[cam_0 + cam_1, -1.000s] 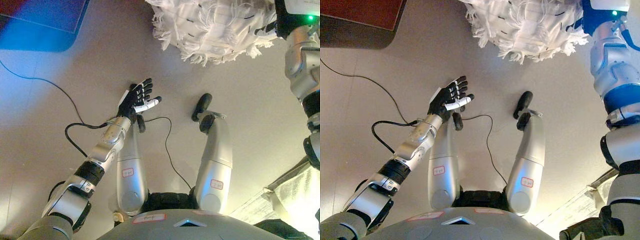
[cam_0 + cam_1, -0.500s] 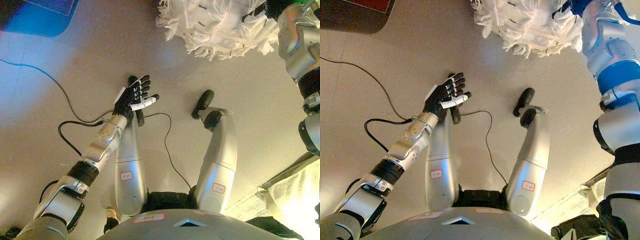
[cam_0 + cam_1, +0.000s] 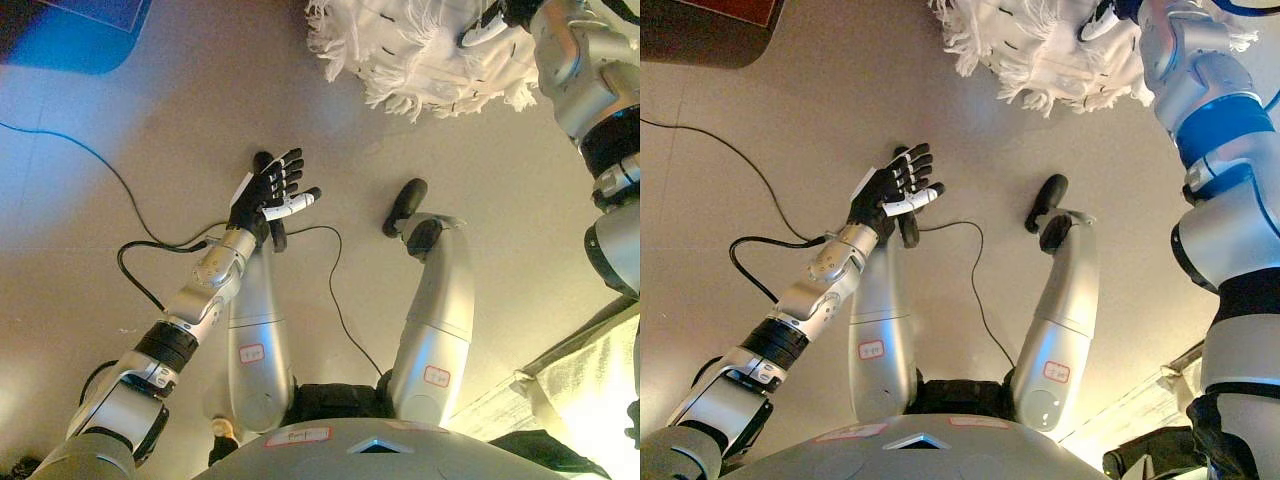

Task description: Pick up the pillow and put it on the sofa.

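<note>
Looking down in the left eye view, the shaggy white fringed fabric pillow (image 3: 415, 50) sits at the top edge, on the beige floor (image 3: 150, 120) as far as I can judge. The right hand (image 3: 490, 22) is at the pillow's right side, buried in the fringe; one white fingertip shows against the fabric, the rest hidden, so I cannot tell whether it is closed on the pillow or just pressed to it. The right arm rises steeply along the frame's right edge to the pillow. The pillow's long axis runs roughly left-right. A pale cushioned sofa edge (image 3: 590, 385) lies well below and right of the pillow, on the right arm's side, so the carry looks like it turns that way.

In the right eye view, same layout: pillow (image 3: 1040, 45) at top, right hand (image 3: 1108, 15) against its right end, grip again hidden. The left hand (image 3: 892, 192) hangs well below and left of the pillow, fingers spread nearly straight, palm open, holding nothing. The right hand is plainly the nearer one; the left is idle. A dark red-brown furniture corner (image 3: 700, 30) sits far left of the pillow.
</note>
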Robot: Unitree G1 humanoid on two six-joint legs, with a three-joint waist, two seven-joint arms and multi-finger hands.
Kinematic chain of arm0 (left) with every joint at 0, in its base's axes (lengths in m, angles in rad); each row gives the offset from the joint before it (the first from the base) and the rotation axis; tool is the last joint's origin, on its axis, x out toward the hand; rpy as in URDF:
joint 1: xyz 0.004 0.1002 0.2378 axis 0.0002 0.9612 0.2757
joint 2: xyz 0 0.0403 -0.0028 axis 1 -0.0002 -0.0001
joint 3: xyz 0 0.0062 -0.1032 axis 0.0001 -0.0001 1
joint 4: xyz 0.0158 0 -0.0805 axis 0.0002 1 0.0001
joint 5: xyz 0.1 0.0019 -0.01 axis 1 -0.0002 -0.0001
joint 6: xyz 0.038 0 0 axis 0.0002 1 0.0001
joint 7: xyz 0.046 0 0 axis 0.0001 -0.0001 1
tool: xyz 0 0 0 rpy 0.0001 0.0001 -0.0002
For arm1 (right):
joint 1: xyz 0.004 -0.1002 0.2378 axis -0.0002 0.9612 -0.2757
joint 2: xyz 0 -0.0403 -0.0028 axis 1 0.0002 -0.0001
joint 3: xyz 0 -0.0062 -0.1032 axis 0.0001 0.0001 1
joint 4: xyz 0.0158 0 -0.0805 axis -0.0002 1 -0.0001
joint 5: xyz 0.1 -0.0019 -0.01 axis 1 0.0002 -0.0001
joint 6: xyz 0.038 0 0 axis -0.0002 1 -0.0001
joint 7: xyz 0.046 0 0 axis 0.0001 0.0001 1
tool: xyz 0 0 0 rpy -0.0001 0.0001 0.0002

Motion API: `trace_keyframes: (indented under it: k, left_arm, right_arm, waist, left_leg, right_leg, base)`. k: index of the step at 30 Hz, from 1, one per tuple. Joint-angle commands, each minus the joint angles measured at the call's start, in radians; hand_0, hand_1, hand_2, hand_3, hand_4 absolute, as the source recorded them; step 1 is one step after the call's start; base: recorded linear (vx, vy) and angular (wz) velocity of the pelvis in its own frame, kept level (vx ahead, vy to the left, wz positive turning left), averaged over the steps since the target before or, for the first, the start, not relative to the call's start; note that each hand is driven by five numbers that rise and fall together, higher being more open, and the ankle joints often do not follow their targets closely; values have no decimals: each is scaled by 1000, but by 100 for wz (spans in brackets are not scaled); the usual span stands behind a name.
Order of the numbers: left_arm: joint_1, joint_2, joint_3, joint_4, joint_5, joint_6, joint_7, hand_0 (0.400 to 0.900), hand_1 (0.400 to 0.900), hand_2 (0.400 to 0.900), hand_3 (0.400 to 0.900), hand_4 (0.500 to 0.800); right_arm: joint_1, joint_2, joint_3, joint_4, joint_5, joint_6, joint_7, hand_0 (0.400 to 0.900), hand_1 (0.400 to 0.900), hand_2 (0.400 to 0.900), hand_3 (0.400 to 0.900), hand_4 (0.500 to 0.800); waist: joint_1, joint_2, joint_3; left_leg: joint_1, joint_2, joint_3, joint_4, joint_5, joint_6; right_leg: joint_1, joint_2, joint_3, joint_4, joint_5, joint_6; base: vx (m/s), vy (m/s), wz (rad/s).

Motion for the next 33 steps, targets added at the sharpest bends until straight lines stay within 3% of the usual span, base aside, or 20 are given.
trace_keyframes:
  k: [1,17,19,24,33]
  left_arm:
    - [37,-9,-14,-87,5,-10,-12,900,900,900,900,800]
    - [13,-34,5,-30,-8,-16,20,900,900,900,900,800]
    - [15,-44,37,-16,-17,-21,45,900,900,900,900,800]
    - [20,-66,100,26,-4,-37,89,900,900,900,900,800]
    - [23,-80,110,105,61,-17,98,900,900,900,900,800]
  right_arm:
    - [-158,-21,5,-15,79,-26,-28,400,400,400,400,500]
    - [-149,-3,-37,-72,97,-24,-71,400,400,400,400,500]
    - [-141,-16,-56,-119,98,-22,-88,400,400,400,400,500]
    - [-94,-60,-129,-274,62,-11,-138,400,400,400,400,500]
    - [10,-140,-240,-510,-41,0,-162,400,400,400,400,500]
  waist:
    - [14,-8,2]
    - [1,-16,2]
    - [-4,-20,3]
    - [-16,-26,3]
    - [-40,-31,-5]
  left_leg:
    - [103,37,-99,20,-142,-65]
    - [157,39,-80,-60,-108,-71]
    - [162,36,-75,-91,-66,-67]
    - [230,46,-52,-139,-54,-66]
    - [423,52,5,-268,-16,-68]
  right_leg:
    - [23,23,40,-24,6,93]
    - [79,22,39,-88,36,97]
    - [85,23,38,-123,78,88]
    - [148,34,36,-188,108,93]
    - [346,56,33,-384,186,109]
  base:
    - [0,0,0]
    - [0,0,0]
    - [-105,29,-3]
    - [-24,11,-7]
    - [11,32,-14]
